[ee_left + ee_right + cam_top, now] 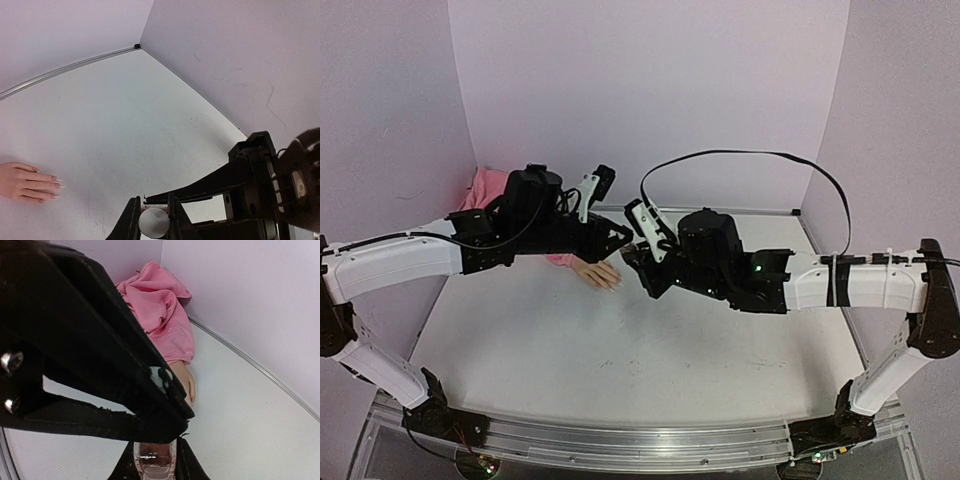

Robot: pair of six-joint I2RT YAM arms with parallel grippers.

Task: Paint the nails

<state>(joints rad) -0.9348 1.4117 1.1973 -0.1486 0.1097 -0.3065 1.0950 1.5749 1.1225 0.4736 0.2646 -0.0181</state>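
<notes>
Both grippers [153,216] [155,454] on polish bottle [156,467]

On the table [620,350] the dummy hand [601,273] lies left of centre toward the back, nails [56,183] at its right end. The sleeve [482,190] runs behind it into the back left corner. My left gripper [625,238] and right gripper [634,256] meet just right of those fingertips, with the cap [154,222] between my left fingers and the bottle [156,460] between my right.
</notes>
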